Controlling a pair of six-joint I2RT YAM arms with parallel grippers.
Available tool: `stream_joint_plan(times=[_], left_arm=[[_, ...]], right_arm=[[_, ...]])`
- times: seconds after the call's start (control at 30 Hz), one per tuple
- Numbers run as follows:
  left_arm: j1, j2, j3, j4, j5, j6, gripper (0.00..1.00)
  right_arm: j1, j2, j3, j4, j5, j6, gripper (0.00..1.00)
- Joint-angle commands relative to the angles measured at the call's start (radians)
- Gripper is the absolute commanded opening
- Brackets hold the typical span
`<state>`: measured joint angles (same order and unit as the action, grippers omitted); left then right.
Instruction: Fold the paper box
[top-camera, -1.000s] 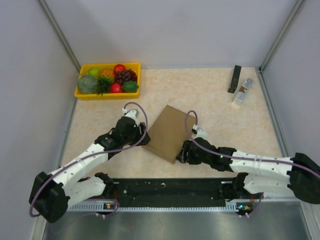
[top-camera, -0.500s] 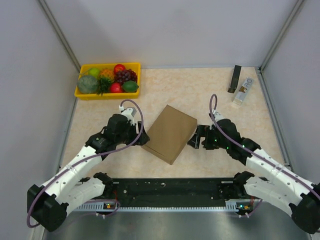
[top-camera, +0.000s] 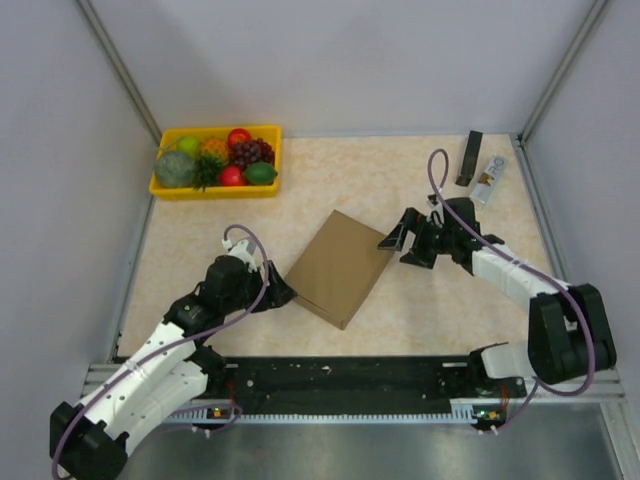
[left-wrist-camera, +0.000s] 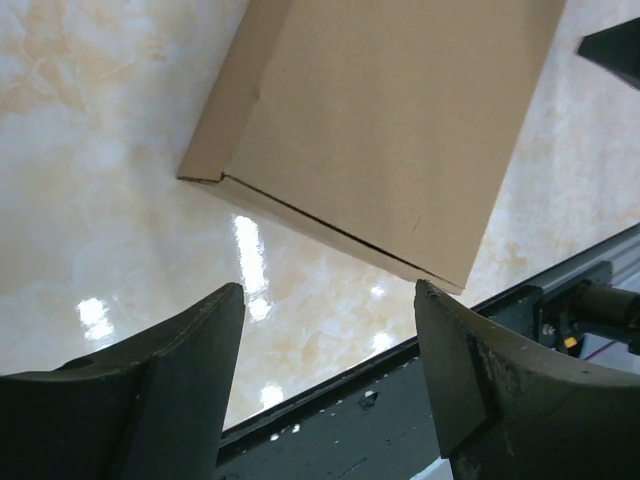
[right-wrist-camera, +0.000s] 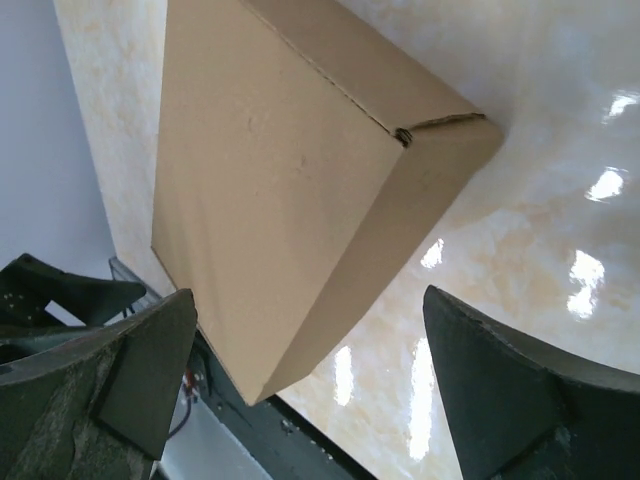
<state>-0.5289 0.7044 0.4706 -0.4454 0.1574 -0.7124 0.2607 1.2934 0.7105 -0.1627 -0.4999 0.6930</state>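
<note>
Looks basically done to me: the paper box (top-camera: 340, 268) sits closed up, flat on the bench (top-camera: 420, 180), middle of the frame. Left fingers (left-wrist-camera: 170, 385) and right fingers (right-wrist-camera: 500, 400) are spread, holding nothing, just beside opposite corners. Nothing obvious left to fold.

Glossy beige marbled tabletop (top-camera: 400, 170), grey walls (top-camera: 340, 60)

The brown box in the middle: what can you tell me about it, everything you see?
The box is plain brown cardboard, closed, flat and rectangular, with a folded seam along one side. It lies on the table, turned diagonally; the open left gripper and right gripper flank it without touching.
</note>
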Motion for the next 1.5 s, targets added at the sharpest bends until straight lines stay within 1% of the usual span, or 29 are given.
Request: stream_joint_plan(times=[0.0,0.03,0.07,0.13,0.17,0.2,0.23,0.37,0.47,0.5,0.57,0.63,0.7,0.77,0.8,0.83,0.9,0.93,0.97,1.03,1.07,1.13,1.17,1.23,1.27,1.33,1.4,1.47], left_arm=[[0.007,-0.045,-0.045,0.108,0.049,-0.111,0.74],[0.007,-0.046,-0.070,0.193,0.068,-0.181,0.74],[0.007,-0.043,-0.125,0.236,0.088,-0.221,0.74],[0.006,-0.037,-0.170,0.328,0.126,-0.328,0.74],[0.004,-0.033,-0.202,0.408,0.126,-0.369,0.74],[0.000,-0.026,-0.219,0.436,0.122,-0.405,0.74],[-0.008,-0.014,-0.231,0.467,0.108,-0.457,0.74],[-0.032,0.004,-0.234,0.456,0.054,-0.493,0.75],[-0.042,0.033,-0.253,0.514,0.056,-0.539,0.76],[-0.048,0.047,-0.256,0.561,0.063,-0.547,0.75],[-0.057,0.102,-0.251,0.591,0.080,-0.547,0.72],[-0.068,0.147,-0.242,0.619,0.093,-0.533,0.69],[-0.085,0.152,-0.236,0.622,0.087,-0.515,0.65],[-0.118,0.098,-0.208,0.532,0.016,-0.469,0.65],[-0.155,0.069,-0.199,0.486,-0.058,-0.449,0.65],[-0.166,0.010,-0.181,0.403,-0.090,-0.403,0.65],[-0.172,-0.057,-0.168,0.334,-0.110,-0.349,0.66],[-0.174,-0.125,-0.152,0.298,-0.137,-0.297,0.66],[-0.174,-0.159,-0.139,0.204,-0.148,-0.273,0.66],[-0.174,-0.247,-0.098,0.118,-0.238,-0.208,0.67],[-0.174,-0.270,-0.087,0.067,-0.268,-0.184,0.67],[-0.172,-0.311,-0.035,0.010,-0.317,-0.132,0.68],[-0.174,-0.315,-0.012,-0.036,-0.324,-0.113,0.68],[-0.174,-0.307,0.069,-0.065,-0.335,-0.049,0.68],[-0.174,-0.298,0.100,-0.106,-0.341,-0.030,0.68],[-0.174,-0.270,0.195,-0.143,-0.354,0.028,0.67],[-0.174,-0.252,0.281,-0.192,-0.374,0.072,0.68],[-0.174,-0.253,0.327,-0.213,-0.384,0.096,0.67]], right_arm=[[0.000,0.099,0.081,0.155,-0.152,0.063,0.93],[0.012,0.107,0.067,0.185,-0.154,0.071,0.93],[0.018,0.110,0.063,0.201,-0.149,0.074,0.92],[0.035,0.127,0.049,0.207,-0.128,0.077,0.90],[0.044,0.133,0.043,0.210,-0.123,0.082,0.86],[0.051,0.142,0.037,0.233,-0.118,0.091,0.79],[0.055,0.158,0.027,0.236,-0.108,0.092,0.77],[0.094,0.175,0.033,0.193,-0.040,0.059,0.73],[0.118,0.173,0.033,0.172,0.004,0.042,0.72],[0.121,0.161,0.026,0.172,0.018,0.039,0.72],[0.121,0.115,-0.011,0.177,0.063,0.030,0.72],[0.120,0.109,-0.017,0.167,0.067,0.007,0.73],[0.121,0.113,-0.006,0.118,0.061,-0.036,0.75],[0.121,0.119,-0.003,0.123,0.032,-0.059,0.78],[0.121,0.144,0.006,0.129,0.012,-0.076,0.80],[0.123,0.162,0.013,0.132,-0.033,-0.079,0.80],[0.133,0.205,0.035,0.143,-0.055,-0.075,0.80],[0.146,0.210,0.040,0.147,-0.049,-0.069,0.80],[0.172,0.218,0.043,0.149,-0.034,-0.058,0.79],[0.195,0.224,0.044,0.155,0.033,0.005,0.77],[0.218,0.224,0.040,0.185,0.065,0.060,0.77],[0.241,0.222,0.021,0.268,0.112,0.108,0.77],[0.270,0.228,0.039,0.285,0.124,0.128,0.76],[0.310,0.279,0.093,0.256,0.175,0.112,0.75],[0.337,0.306,0.157,0.240,0.187,0.090,0.75],[0.356,0.372,0.207,0.215,0.190,0.074,0.73],[0.382,0.397,0.262,0.204,0.208,0.048,0.73],[0.396,0.431,0.303,0.195,0.216,-0.008,0.72]])
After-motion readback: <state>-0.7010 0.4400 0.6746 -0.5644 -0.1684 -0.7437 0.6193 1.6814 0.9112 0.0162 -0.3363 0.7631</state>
